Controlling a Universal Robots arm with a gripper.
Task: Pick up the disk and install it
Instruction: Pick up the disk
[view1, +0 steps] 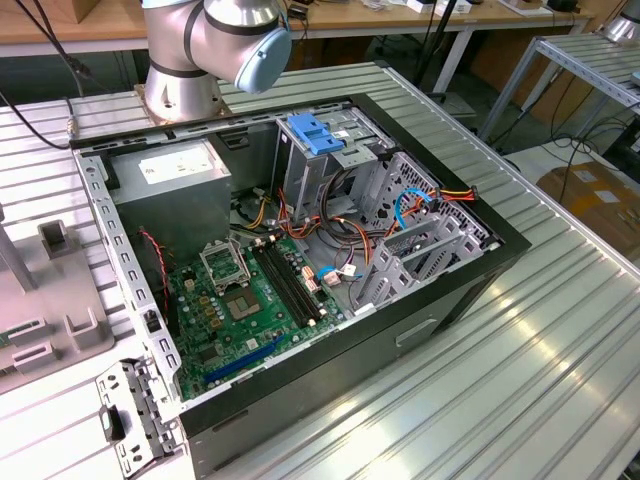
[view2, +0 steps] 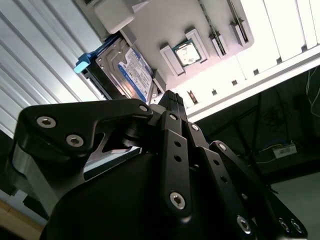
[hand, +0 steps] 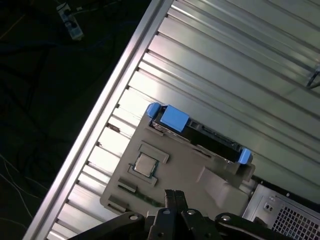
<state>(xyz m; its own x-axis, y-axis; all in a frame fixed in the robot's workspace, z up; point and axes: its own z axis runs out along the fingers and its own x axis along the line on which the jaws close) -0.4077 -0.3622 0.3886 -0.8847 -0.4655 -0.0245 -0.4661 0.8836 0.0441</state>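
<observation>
The gripper (hand: 170, 195) hangs over the grey fixture (hand: 200, 160) with its fingers pressed together and nothing between them. It touches neither the fixture nor its contents. The fixture lies flat on the ribbed metal table (hand: 225, 60), near the table's edge. It carries a processor chip (hand: 146, 164) in a shallow recess, and the disk (hand: 210, 136) along the side farther from the gripper. The disk stands on its long edge in a slot, with its blue tab (hand: 174, 118) at one end and a blue rail end at the other. This posture appears intended to present the narrow upper edge for a pinch from above, while the slot keeps the disk from tipping. The second wrist view shows the labelled face of the disk leaning only slightly, so the seating looks stable. In the exterior view, the computer case (view1: 400, 330) lies on its side on the table with the side panel off, which leaves the drive cage (view1: 345, 165) open to access from above. A pale-blue clip (view1: 315, 135) sits on top of that cage, beside the grey power supply (view1: 170, 180).
</observation>
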